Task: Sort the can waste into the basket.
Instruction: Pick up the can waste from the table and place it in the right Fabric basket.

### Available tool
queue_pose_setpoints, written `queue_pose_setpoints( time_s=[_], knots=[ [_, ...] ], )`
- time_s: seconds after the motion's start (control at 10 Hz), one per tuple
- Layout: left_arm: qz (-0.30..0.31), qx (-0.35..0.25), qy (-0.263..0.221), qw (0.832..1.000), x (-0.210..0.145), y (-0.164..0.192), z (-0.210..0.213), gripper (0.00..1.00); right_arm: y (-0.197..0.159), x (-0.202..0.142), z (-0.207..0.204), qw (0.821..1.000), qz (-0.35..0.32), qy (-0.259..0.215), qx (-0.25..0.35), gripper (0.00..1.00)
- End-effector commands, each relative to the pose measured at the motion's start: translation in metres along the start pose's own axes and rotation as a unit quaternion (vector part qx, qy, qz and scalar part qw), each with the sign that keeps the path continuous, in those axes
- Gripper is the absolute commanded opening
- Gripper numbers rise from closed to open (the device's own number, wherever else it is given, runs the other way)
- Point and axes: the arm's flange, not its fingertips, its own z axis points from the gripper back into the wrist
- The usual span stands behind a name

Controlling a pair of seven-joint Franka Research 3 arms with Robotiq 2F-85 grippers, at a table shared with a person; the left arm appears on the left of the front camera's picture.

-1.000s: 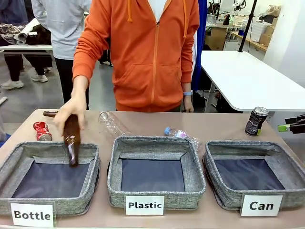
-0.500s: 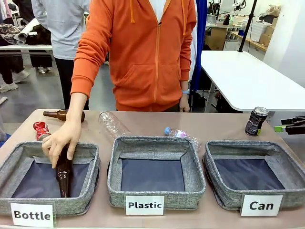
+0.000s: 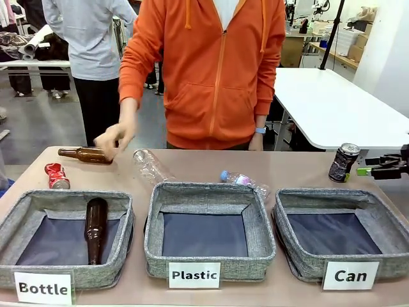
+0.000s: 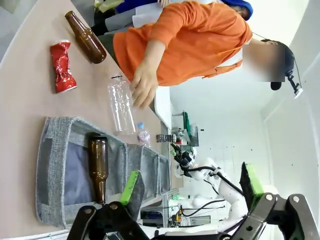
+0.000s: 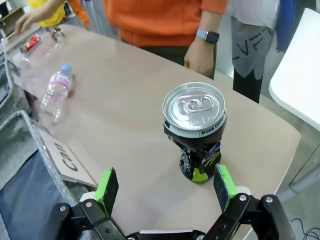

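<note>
Beside the black can (image 3: pixel 343 162), the right gripper (image 3: pixel 372 166) is cut off.

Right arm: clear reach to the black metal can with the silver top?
Probably yes: the right gripper is open, its fingers aimed at the upright black silver-topped can, only bare table between; the person's hand hangs beyond it.
</note>
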Motion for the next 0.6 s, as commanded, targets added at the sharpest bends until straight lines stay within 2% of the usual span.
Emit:
queue_pose_setpoints(
  time_s=[0.0,0.1,0.3,0.4,0.5],
  knots=[
    [-0.012,0.016,0.005,1.000,-0.007,-0.001,-0.012,1.00,-0.009,0.001,-0.015,1.000,0.006,-0.007,-0.012,1.00],
    [-0.001,0.014,0.057,0.998,-0.019,0.009,-0.036,1.00,-0.011,0.003,-0.021,1.000,0.004,-0.007,-0.021,1.00],
    [0.002,0.076,0.124,0.989,-0.047,0.035,-0.081,1.00,-0.013,0.006,-0.026,0.999,0.001,-0.007,-0.033,1.00],
    [-0.013,0.108,0.143,0.984,-0.055,0.046,-0.097,1.00,-0.013,0.008,-0.029,0.999,-0.001,-0.007,-0.033,1.00],
    [-0.051,0.161,0.136,0.976,-0.060,0.057,-0.114,1.00,-0.016,0.009,-0.037,1.000,-0.006,-0.006,-0.030,1.00]
  ],
)
